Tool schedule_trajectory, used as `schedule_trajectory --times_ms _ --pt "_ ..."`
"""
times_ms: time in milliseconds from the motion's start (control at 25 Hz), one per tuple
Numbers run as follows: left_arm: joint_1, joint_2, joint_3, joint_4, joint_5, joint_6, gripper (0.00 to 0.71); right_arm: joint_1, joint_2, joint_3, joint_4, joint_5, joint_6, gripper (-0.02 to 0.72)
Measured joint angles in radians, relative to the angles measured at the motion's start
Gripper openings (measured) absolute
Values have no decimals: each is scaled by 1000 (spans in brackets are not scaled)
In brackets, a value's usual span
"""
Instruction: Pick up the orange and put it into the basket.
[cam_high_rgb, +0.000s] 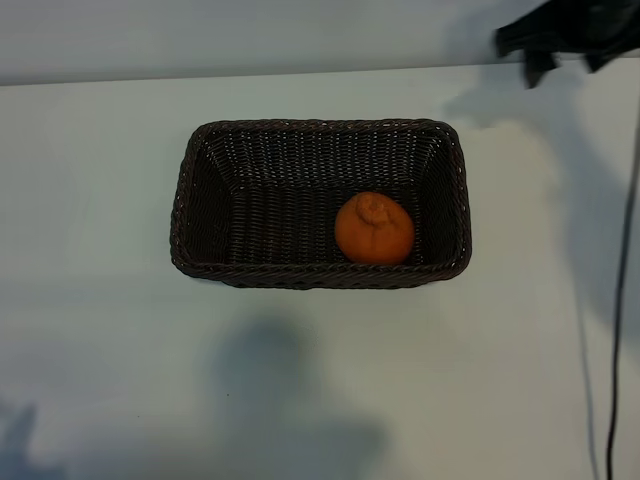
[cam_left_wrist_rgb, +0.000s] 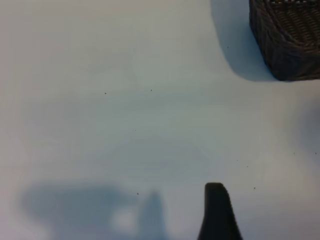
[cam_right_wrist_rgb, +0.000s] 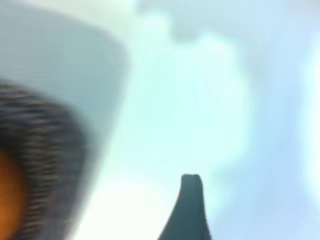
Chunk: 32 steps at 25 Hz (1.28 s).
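Observation:
The orange (cam_high_rgb: 374, 229) lies inside the dark woven basket (cam_high_rgb: 200, 190), toward its right end, with the stem bump up. My right gripper (cam_high_rgb: 567, 62) hovers at the table's far right corner, well away from the basket, open and empty. In the right wrist view one dark finger (cam_right_wrist_rgb: 190, 200) shows over bare table, with the basket wall (cam_right_wrist_rgb: 45, 150) and a sliver of the orange (cam_right_wrist_rgb: 7, 195) at the edge. My left arm is outside the exterior view. Its wrist view shows one finger (cam_left_wrist_rgb: 216, 205) above bare table with nothing held, and a basket corner (cam_left_wrist_rgb: 290, 45) far off.
The white table (cam_high_rgb: 100, 350) lies bare around the basket. A black cable (cam_high_rgb: 615, 380) hangs along the right edge. Arm shadows fall on the table in front of the basket and at the right.

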Motion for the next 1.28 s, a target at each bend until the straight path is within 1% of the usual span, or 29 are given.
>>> schedule_trajectory --times_ms 160,280,600,1000,1120,1280 --pt "0 0 0 0 0 0 486 -78 0 0 5 10 -6 601" --pt "0 0 0 0 0 0 486 -99 -5 0 14 11 -15 601" --pt "0 0 0 0 0 3 486 -102 -95 0 18 18 -20 599" --pt "0 0 0 0 0 3 486 -102 -264 0 17 78 -22 599" --pt "0 0 0 0 0 3 486 -102 -324 0 17 107 -22 598" --pt "0 0 0 0 0 3 486 -102 -408 0 17 114 -17 598"
